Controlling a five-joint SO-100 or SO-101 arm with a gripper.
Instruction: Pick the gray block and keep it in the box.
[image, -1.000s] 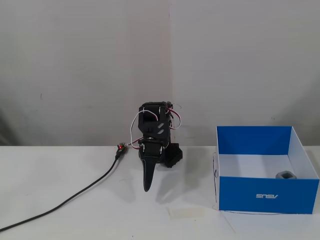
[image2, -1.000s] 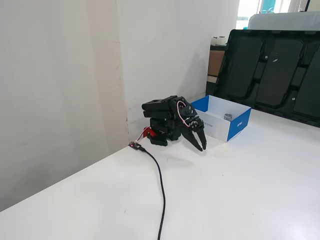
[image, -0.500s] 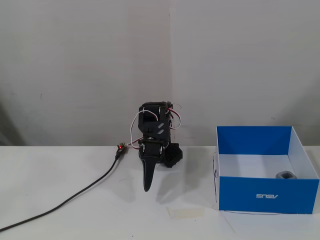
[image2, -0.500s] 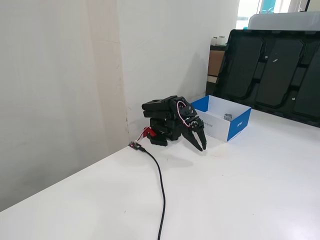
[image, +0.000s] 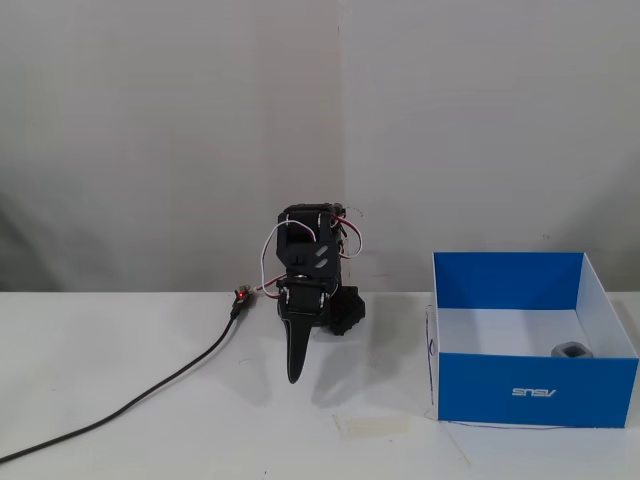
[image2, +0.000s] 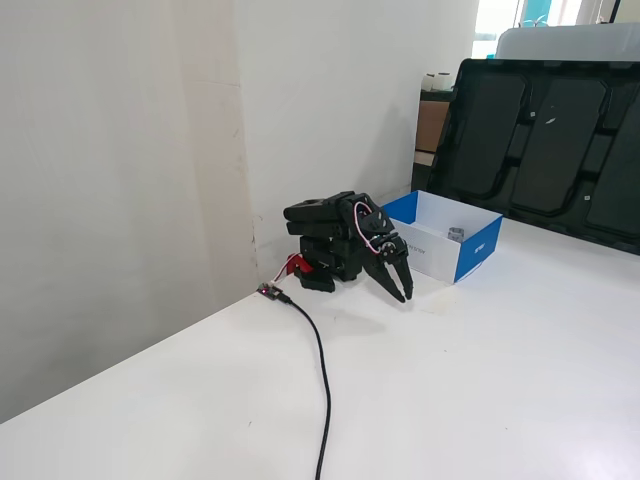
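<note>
The gray block (image: 572, 350) lies inside the box (image: 535, 391), near the front right corner as a fixed view shows it; it also shows in the box (image2: 478, 250) in the other fixed view (image2: 456, 234). The box is blue and white, with an upside-down ASUS logo on its front. The black arm is folded low by the wall, left of the box. My gripper (image: 293, 374) points down at the table, apart from the box, its jaws together and empty; it also shows in the other fixed view (image2: 403, 295).
A black cable (image: 150, 395) runs from the arm's base to the front left of the white table. A pale strip of tape (image: 372, 427) lies in front of the arm. The wall stands close behind. Dark panels (image2: 545, 145) stand beyond the box.
</note>
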